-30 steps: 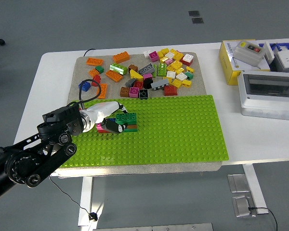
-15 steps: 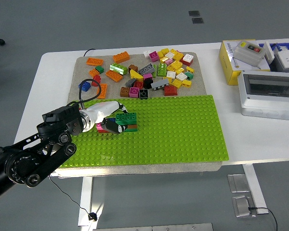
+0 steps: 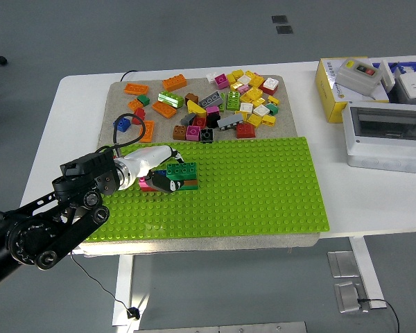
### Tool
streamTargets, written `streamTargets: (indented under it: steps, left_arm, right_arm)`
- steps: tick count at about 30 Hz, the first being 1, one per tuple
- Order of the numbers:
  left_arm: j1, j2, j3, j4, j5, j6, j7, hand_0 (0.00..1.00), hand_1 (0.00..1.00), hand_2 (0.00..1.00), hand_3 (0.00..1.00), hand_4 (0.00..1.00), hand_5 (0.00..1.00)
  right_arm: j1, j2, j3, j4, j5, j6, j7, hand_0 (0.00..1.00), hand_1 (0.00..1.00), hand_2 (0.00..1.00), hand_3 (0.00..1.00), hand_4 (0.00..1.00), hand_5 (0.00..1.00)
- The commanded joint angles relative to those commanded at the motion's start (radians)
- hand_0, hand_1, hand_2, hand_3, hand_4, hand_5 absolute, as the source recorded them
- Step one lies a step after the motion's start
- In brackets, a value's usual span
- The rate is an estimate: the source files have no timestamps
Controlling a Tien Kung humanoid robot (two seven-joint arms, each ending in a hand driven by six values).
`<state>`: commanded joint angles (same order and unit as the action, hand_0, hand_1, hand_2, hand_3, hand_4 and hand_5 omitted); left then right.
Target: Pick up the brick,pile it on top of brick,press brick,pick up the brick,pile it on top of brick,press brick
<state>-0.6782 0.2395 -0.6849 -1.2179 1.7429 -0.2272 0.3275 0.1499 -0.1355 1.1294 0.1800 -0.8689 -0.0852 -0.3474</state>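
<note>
Left hand (image 3: 154, 168): fingers wrapped around small brick stack (image 3: 181, 176), green brick on top, on the green baseplate (image 3: 263, 187) near its left edge. No visible change over the last second; judged a sustained press. Loose bricks (image 3: 222, 104) at surface's far edge.

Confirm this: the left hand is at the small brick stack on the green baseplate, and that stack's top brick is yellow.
Not yellow. The head view shows the left hand at the small brick stack on the green studded baseplate, and the stack's top brick is dark green.
</note>
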Motion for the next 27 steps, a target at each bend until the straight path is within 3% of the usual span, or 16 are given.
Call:
streamTargets:
  steps: [2, 27]
  left_arm:
    - [0.000, 0.000, 0.000, 0.000, -0.001, 0.000, -0.001, 0.979, 0.973, 0.970, 0.739, 0.780, 0.363]
    - [-0.011, -0.004, 0.017, 0.037, -0.012, 0.011, -0.025, 0.978, 0.974, 0.971, 0.739, 0.779, 0.360]
  right_arm:
    - [0.000, 0.000, 0.000, 0.000, 0.000, 0.000, 0.000, 0.700, 0.634, 0.456, 0.756, 0.628, 0.998]
    - [-0.003, 0.001, -0.008, 0.000, 0.005, 0.001, 0.001, 0.700, 0.634, 0.456, 0.753, 0.627, 0.998]
